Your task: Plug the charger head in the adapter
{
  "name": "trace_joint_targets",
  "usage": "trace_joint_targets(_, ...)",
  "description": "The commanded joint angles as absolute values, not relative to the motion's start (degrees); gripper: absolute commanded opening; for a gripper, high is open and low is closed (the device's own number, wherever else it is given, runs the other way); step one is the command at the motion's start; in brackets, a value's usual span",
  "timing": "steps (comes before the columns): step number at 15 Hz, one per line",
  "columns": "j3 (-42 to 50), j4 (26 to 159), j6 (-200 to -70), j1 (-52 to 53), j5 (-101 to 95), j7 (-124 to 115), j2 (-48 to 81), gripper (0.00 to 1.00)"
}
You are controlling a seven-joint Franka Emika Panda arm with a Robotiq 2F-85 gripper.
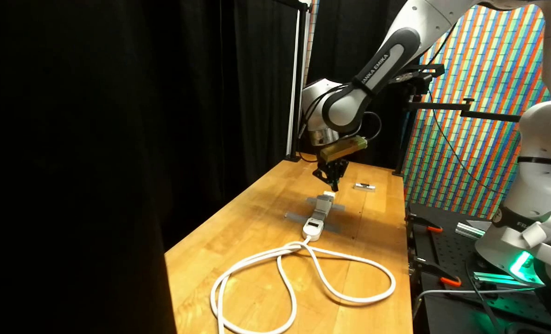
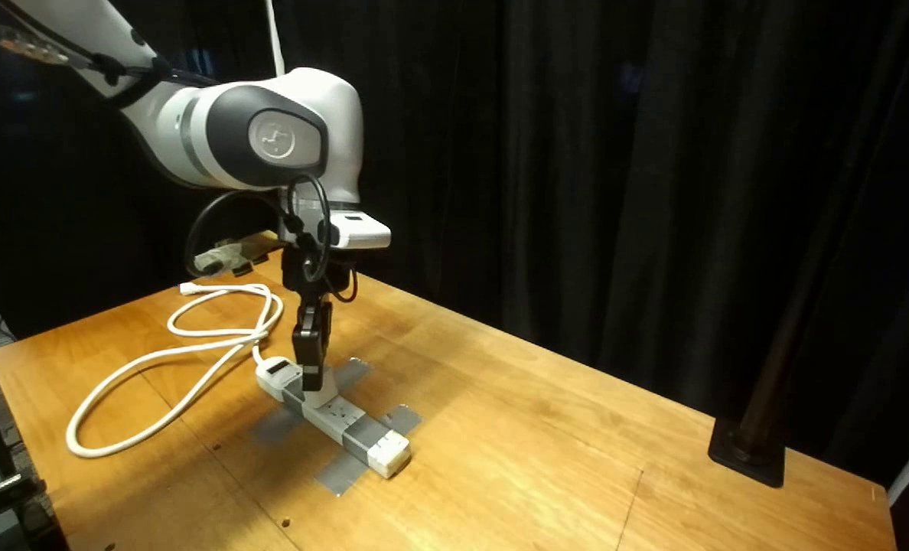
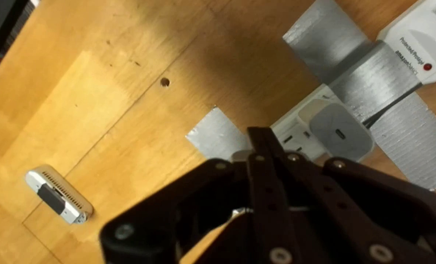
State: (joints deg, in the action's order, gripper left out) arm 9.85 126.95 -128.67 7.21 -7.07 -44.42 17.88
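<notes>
The adapter is a narrow white socket strip, seen in both exterior views (image 1: 313,228) (image 2: 340,415) and in the wrist view (image 3: 293,136). Grey tape holds it to the table. The charger head (image 3: 341,132), a white block with a slot in its outer face, stands on the strip's sockets beside the tape nearest the cable end. Its base is partly hidden, so I cannot tell how deep it sits. In an exterior view, the charger head (image 2: 320,396) shows partly behind my fingers. My gripper (image 3: 261,131) is shut and empty, above the strip and apart from the charger head.
A thick white cable (image 1: 294,297) lies in loops on the wooden table (image 3: 104,99). A small silver and dark item (image 3: 58,194) lies to one side of the strip. A black post base (image 2: 747,453) stands at a table edge, with dark curtains behind.
</notes>
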Motion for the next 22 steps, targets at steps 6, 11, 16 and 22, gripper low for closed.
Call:
trace_joint_targets(6, 7.7, 142.5, -148.1, 1.9, -11.9, -28.7, 3.2, 0.06)
trace_joint_targets(11, 5.1, 141.4, -146.0, -0.8, -2.0, -6.8, 2.1, 0.06)
trace_joint_targets(16, 2.1, 137.1, -139.4, -1.8, 11.8, 14.6, 5.0, 0.05)
trace_joint_targets(22, 2.0, 129.0, -121.8, -2.4, 10.1, 21.1, 10.7, 0.06)
